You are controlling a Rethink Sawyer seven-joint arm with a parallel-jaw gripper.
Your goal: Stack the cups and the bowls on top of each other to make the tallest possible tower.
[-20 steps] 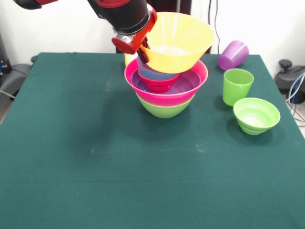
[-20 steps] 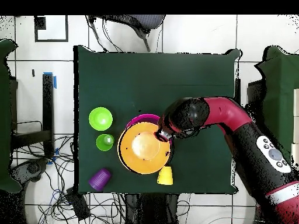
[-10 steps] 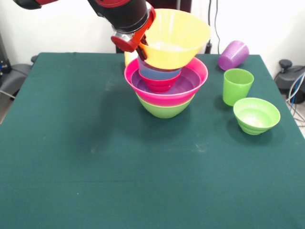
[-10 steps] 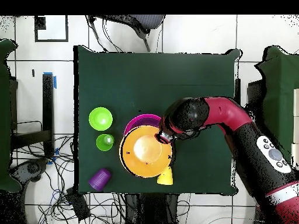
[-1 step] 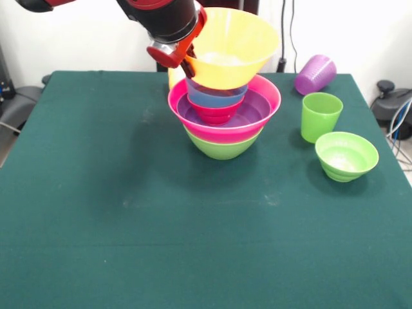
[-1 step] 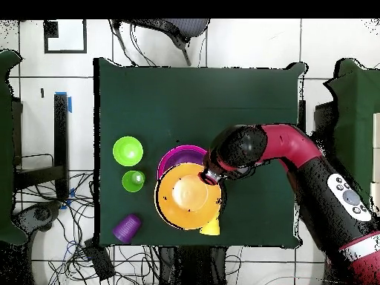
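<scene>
You see a dark green cloth covering the surface (image 5: 129, 244), smooth apart from a few faint pale scuffs near its middle. From overhead, the surface (image 6: 245, 96) stands on a floor of white tiles (image 6: 334, 44) with dark joints. A tangle of cables (image 6: 89, 252) lies on the floor beside one corner, and a strip of blue tape (image 6: 69, 102) sits just off one edge. A white wall (image 5: 77, 38) stands behind.

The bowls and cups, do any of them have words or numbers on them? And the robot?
No readable text anywhere.
The orange bowl, the tower, the green cup, the purple cup and the light green bowl are plain.
The robot arm has small light marks near its base, too small to read.
</scene>
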